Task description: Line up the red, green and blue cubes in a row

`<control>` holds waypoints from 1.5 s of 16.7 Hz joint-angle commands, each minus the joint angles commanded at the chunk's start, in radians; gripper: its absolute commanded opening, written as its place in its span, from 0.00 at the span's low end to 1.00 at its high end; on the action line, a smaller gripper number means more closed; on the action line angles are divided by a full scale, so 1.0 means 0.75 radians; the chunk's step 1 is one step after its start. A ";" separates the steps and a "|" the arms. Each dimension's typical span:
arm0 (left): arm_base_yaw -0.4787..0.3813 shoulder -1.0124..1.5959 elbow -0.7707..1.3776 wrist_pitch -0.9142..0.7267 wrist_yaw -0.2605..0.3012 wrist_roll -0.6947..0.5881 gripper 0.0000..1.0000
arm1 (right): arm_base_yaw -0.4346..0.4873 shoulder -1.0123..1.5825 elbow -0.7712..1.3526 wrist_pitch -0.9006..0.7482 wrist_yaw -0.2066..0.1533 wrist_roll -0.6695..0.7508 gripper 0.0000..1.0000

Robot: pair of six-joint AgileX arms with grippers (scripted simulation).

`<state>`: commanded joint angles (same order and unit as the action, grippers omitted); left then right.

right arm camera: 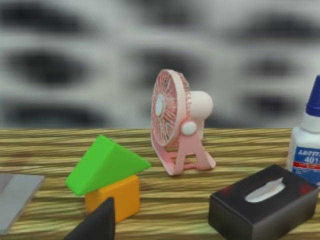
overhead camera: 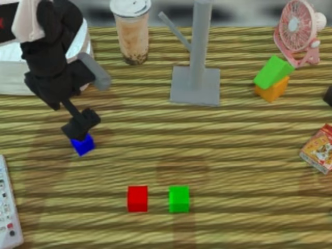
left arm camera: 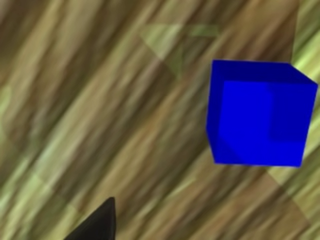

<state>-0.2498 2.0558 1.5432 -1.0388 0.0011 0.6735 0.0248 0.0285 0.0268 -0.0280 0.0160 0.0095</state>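
The blue cube (overhead camera: 83,145) lies at the table's left, apart from the other two. My left gripper (overhead camera: 81,126) hangs just over its far side, open and holding nothing. In the left wrist view the blue cube (left arm camera: 257,115) lies beyond the one dark fingertip (left arm camera: 97,225) that shows. The red cube (overhead camera: 137,198) and the green cube (overhead camera: 179,198) sit side by side near the front edge, with a small gap between them. My right arm is outside the top view. Its wrist view shows one fingertip (right arm camera: 97,222), well off centre, with nothing held.
A grey stand (overhead camera: 196,83), a drink cup (overhead camera: 130,31) and a pink fan (overhead camera: 301,26) line the back. A light-green block (overhead camera: 272,71) rests on an orange block (overhead camera: 271,89). A card box (overhead camera: 319,148), a black tissue box (right arm camera: 262,205), a glue bottle (right arm camera: 307,137) and a remote (overhead camera: 8,207) stand around the edges.
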 joint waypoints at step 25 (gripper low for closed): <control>-0.005 0.212 -0.147 0.334 0.003 0.022 0.62 | -0.020 -0.038 -0.036 0.037 -0.021 -0.013 1.00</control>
<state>-0.2538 2.2147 1.4325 -0.7886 0.0032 0.6903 0.0100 0.0000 0.0000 0.0000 0.0000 0.0000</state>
